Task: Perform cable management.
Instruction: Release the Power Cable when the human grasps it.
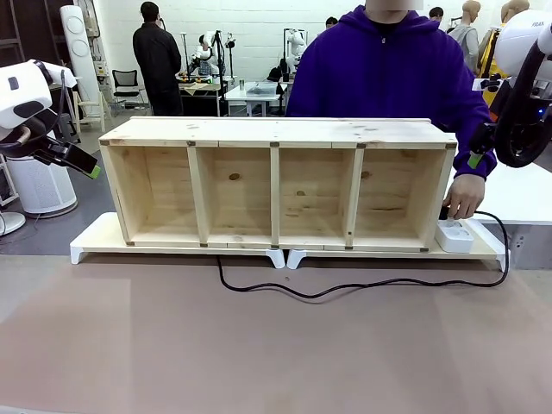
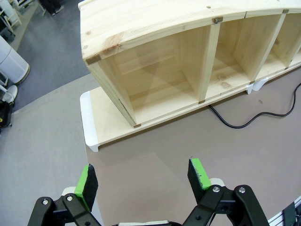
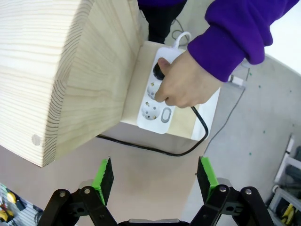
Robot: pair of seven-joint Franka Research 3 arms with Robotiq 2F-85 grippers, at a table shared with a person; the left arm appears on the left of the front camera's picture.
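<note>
The cable (image 1: 345, 289) lay on the bench (image 1: 259, 354) in front of the shelf (image 1: 276, 185). At 3 o'clock a hand (image 3: 186, 84) pushed its plug into the strip (image 3: 157, 106). Both pincers, left (image 2: 143, 181) and right (image 3: 155, 181), hung open, holding nothing.

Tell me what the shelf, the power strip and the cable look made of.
Shelf: unfinished pale wood, likely pine, with visible grain and knots.
Power strip: smooth white plastic, slightly glossy.
Cable: black flexible jacket, probably rubber or PVC, lying in loose curves on the table.
</note>
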